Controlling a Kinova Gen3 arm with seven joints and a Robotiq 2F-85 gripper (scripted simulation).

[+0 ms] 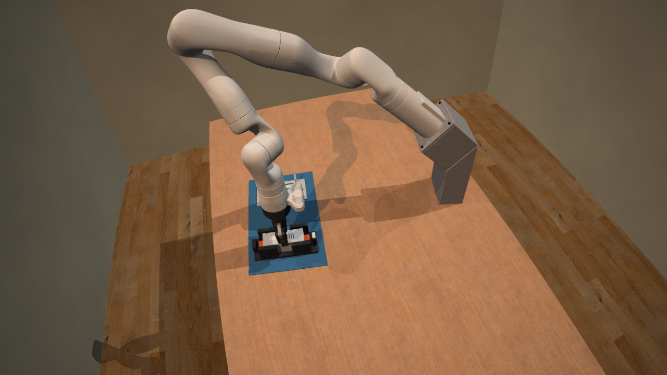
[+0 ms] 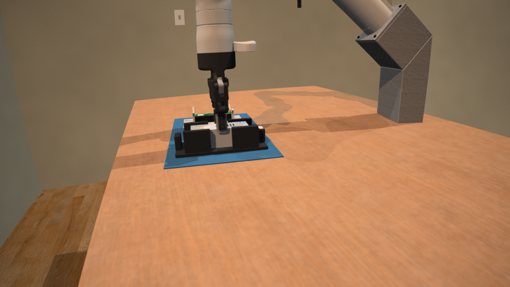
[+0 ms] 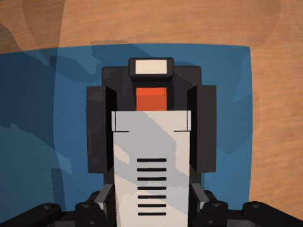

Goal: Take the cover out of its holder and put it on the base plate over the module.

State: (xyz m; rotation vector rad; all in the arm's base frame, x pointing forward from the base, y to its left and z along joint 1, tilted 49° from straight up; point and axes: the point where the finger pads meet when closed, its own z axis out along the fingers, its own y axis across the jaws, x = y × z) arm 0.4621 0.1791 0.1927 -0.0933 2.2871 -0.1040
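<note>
The pale cover [image 1: 296, 232] [image 2: 224, 140] [image 3: 151, 142] sits level in the black holder [image 1: 268, 252] [image 2: 197, 141] [image 3: 206, 132], between its side walls, its top slightly above them. My gripper [image 1: 281, 238] [image 2: 221, 124] [image 3: 151, 198] is shut on the cover across its width. The fingertips are only at the upper part of its two long sides; bare wall shows below the near fingertip in the exterior view. The module [image 1: 288, 183] [image 2: 203, 115], with a green board, stands on the pale base plate [image 1: 303, 183] [image 2: 187, 121] behind the holder. The arm partly hides it in the top view.
A blue mat [image 1: 259, 269] [image 2: 220, 160] [image 3: 233, 126] lies under holder and base plate. An orange block [image 3: 151, 99] and a cream-topped black post [image 3: 151, 66] are at the holder's end. Thin pale posts [image 2: 193, 113] rise by the module. The arm's pedestal [image 1: 452, 177] [image 2: 401, 92] stands at the right.
</note>
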